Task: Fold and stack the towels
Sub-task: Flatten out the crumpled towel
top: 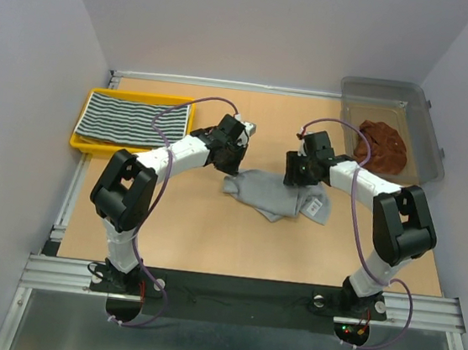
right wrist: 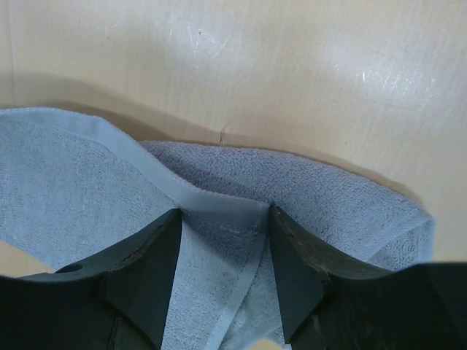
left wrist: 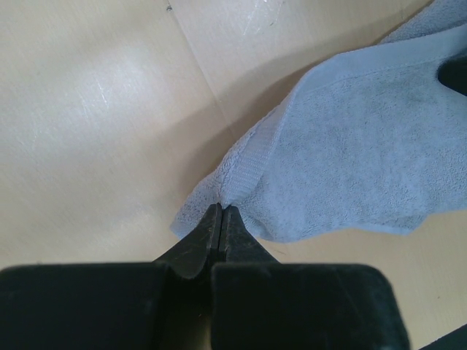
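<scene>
Three towels: striped (top: 130, 119), grey (top: 270, 194), rust-brown (top: 383, 146). One yellow tray (top: 108, 149). One clear bin (top: 379, 90). Two arms (top: 127, 188) (top: 402, 221).

**Q:** How are the arms posing?
**A:** The left arm (top: 173, 155) is reaching forward and inward with its elbow raised. The right arm (top: 360, 179) is mirroring it. Both wrists are pitching downward and facing each other.

**Q:** And the grippers?
**A:** The left gripper (left wrist: 221, 211) is pressing its fingers together, pinching a towel (left wrist: 350, 160) edge at the tips. The right gripper (right wrist: 225, 215) is holding its fingers apart, with both tips touching the same towel.
</scene>
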Available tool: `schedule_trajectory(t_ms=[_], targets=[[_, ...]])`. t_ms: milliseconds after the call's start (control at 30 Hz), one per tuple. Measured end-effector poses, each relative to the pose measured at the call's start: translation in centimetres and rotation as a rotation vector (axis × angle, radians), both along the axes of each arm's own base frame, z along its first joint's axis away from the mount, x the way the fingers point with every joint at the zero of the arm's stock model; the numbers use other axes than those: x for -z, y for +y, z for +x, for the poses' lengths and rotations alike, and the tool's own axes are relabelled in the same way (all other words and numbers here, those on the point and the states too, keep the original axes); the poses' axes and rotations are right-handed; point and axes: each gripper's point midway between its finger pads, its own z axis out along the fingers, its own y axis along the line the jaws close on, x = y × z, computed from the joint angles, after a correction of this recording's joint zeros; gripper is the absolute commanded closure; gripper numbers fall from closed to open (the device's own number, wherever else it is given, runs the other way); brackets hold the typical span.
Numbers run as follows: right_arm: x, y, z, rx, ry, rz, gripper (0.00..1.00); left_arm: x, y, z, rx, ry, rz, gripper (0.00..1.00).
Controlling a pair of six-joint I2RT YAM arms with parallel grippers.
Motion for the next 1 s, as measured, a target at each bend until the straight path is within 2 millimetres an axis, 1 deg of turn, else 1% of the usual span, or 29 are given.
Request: schedule_trajectory(t_ms=[133,167,200,333,433,567,600,633,667,700,867,1000], targets=[[0.0,0.1,0.1,0.018,0.003,0.013,0.41,0.0,0.0,0.0,0.0,0.0,0.0,1.0],[0.1,-0.1,0.2,0.038,0.003,0.011,0.36,0.0,0.0,0.0,0.0,-0.001,0.0,1.0],[0.1,-0.3,0.3,0.05,0.002,0.011,0.34,0.0,0.0,0.0,0.0,-0.001,0.001,1.0],[1.0,-1.4,0.1,0.11,0.025,0.014,0.27,0.0,0.1,0.1,0.0,-0.003,0.004,1.0],[1.3,-2.2,0.2,0.148,0.038,0.019,0.27,0.0,0.1,0.1,0.0,-0.003,0.005,1.0],[1.6,-2.2,0.1,0.156,0.054,0.031,0.37,0.0,0.2,0.1,-0.004,-0.007,0.01,1.0],[1.6,-2.0,0.0,0.149,0.059,0.042,0.43,0.0,0.2,0.1,-0.004,-0.007,0.011,1.0],[1.5,-1.8,-0.1,0.143,0.062,0.05,0.46,0.0,0.2,0.2,-0.005,-0.008,0.012,1.0],[1.4,-1.4,-0.2,0.129,0.067,0.069,0.51,0.0,0.2,0.2,-0.006,-0.009,0.013,1.0],[1.4,-1.2,-0.2,0.12,0.07,0.08,0.53,0.0,0.3,0.2,-0.007,-0.01,0.014,1.0],[0.9,-0.2,-0.4,0.081,0.073,0.127,0.58,0.1,0.3,0.2,-0.008,-0.011,0.017,1.0],[0.0,0.4,-0.5,0.057,0.063,0.163,0.59,0.0,0.3,0.2,-0.006,-0.013,0.019,1.0]])
